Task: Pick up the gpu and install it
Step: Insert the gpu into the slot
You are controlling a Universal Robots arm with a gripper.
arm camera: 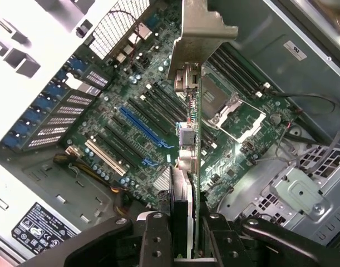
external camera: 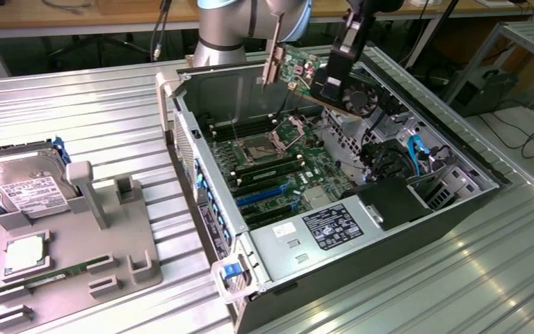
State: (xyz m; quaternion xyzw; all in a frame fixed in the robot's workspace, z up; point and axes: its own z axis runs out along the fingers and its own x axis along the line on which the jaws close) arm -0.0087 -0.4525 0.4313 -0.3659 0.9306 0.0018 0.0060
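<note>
The fingers (arm camera: 157,239) are clamped on the gpu (external camera: 302,69), gripping it at the end where its black fan sits. The card hangs in the air over the open computer case (external camera: 277,278), touching nothing inside it. Its long axis runs away from the fingers, and the silvery bracket (external camera: 272,66) is at the far end, toward the exterior view's left. In the wrist view the card is edge-on as a thin strip, with the motherboard (arm camera: 103,144) well below it.

The blue slots (external camera: 262,195) lie lower on the board, nearer the case's front than the card is now. Seen from the wrist, the long blue slot (arm camera: 144,130) runs at an angle to the card's edge, so the two are not lined up. I judge that alignment, together with the bracket meeting the case's rear wall (external camera: 189,149), to be what matters most.

Room is tight: the processor socket (external camera: 258,149) lies just beside the slots, while cables and the drive cage (external camera: 434,184) crowd the exterior view's right
</note>
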